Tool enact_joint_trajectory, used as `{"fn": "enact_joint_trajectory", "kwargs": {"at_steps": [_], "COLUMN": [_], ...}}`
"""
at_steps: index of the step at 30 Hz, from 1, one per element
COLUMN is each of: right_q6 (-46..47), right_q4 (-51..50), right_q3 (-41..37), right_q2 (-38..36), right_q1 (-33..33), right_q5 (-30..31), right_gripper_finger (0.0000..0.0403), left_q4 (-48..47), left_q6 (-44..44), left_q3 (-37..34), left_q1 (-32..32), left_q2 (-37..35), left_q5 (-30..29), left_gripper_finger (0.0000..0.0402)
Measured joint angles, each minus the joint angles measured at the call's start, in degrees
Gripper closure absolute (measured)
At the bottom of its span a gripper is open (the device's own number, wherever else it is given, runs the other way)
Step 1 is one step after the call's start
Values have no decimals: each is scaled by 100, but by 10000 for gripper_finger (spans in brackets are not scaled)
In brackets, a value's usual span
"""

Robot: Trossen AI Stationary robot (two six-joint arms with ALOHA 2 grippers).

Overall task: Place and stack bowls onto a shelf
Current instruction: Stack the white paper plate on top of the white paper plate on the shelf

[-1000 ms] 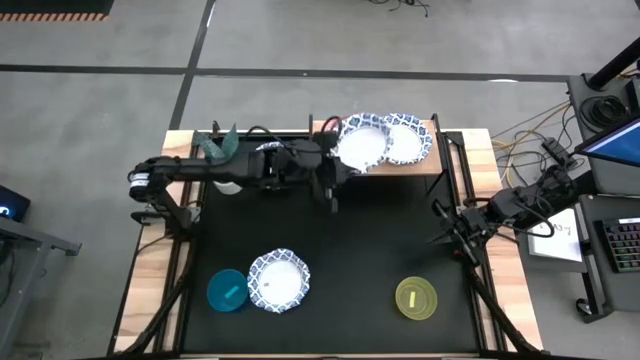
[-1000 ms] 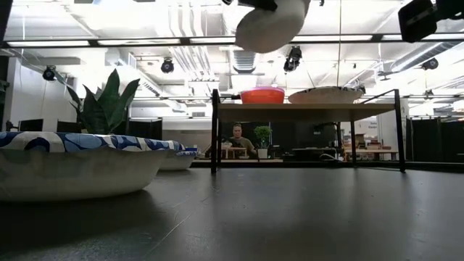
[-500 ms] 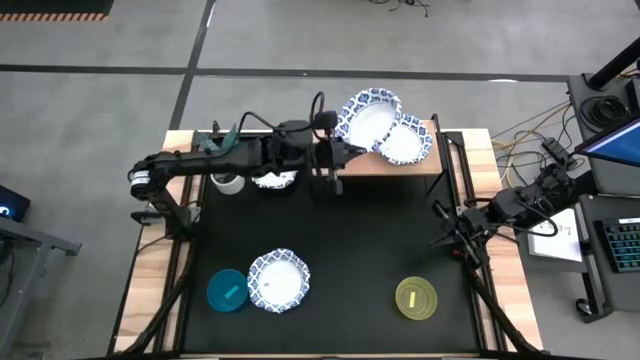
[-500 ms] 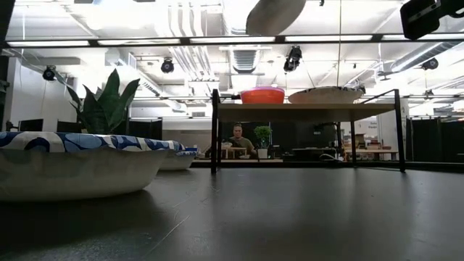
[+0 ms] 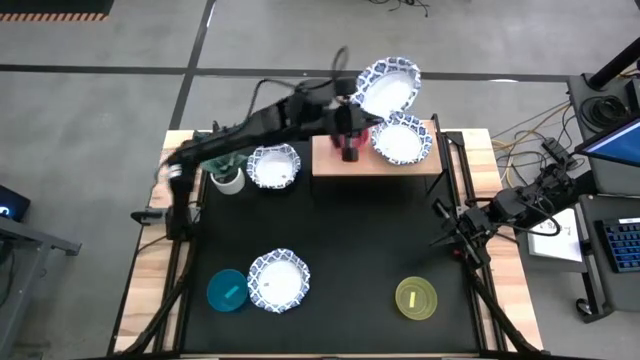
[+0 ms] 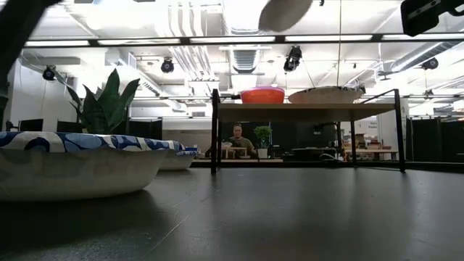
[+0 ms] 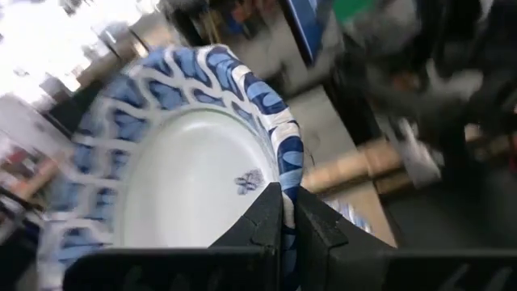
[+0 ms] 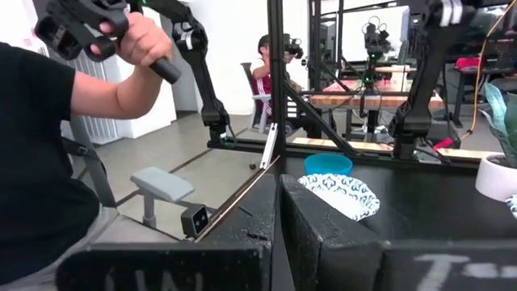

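My left gripper (image 5: 352, 108) is raised above the light-wood shelf (image 5: 330, 160) at the table's far side, shut on a white bowl with a blue patterned rim (image 5: 388, 88). In the low view this bowl (image 6: 284, 11) hangs tilted high over the shelf (image 6: 304, 107). On the shelf stand a red bowl (image 6: 262, 95) and another patterned bowl (image 5: 402, 138). My right gripper (image 5: 447, 222) waits shut at the table's right side, touching nothing. My left gripper pinches the bowl's patterned rim (image 7: 289, 166), one finger (image 7: 265, 218) on the inner side and one (image 7: 313, 226) on the outer side. The fingers come nearly level from the table's left. The bowl is lifted clear of the shelf and tilted.
A patterned bowl (image 5: 274, 166) sits on the table beside a potted plant (image 5: 226, 178). Near the front edge are a teal bowl (image 5: 227, 290), a patterned bowl (image 5: 278, 281) and a yellow-green bowl (image 5: 416, 298). A person (image 8: 48, 145) stands beyond the table's front edge.
My left gripper has risen and swung toward the table's far right, carrying the patterned bowl from over the shelf's left part to a place higher above it. The arm no longer covers the patterned bowl beside the plant.
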Motion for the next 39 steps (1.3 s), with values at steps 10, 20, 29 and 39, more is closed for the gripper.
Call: {"fn": "enact_joint_trajectory", "kwargs": {"at_steps": [10, 20, 29, 39], "right_q6": [52, -11, -11, -11], "right_q4": [-87, -93, -137, -159], "right_q3": [0, 0, 0, 0], "right_q2": [18, 13, 13, 13], "right_q1": [2, 0, 0, 0], "right_q5": [-2, 1, 4, 7], "right_gripper_finger": [394, 394, 394, 394], "left_q4": [-644, 306, 635, -39], "left_q6": [538, 382, -185, -220], "left_q3": [-215, -634, -205, 940], "left_q1": [107, 56, 65, -12], "left_q2": [484, 644, 1248, 1977], "left_q5": [-382, -219, -218, -214], "left_gripper_finger": [401, 401, 401, 401]}}
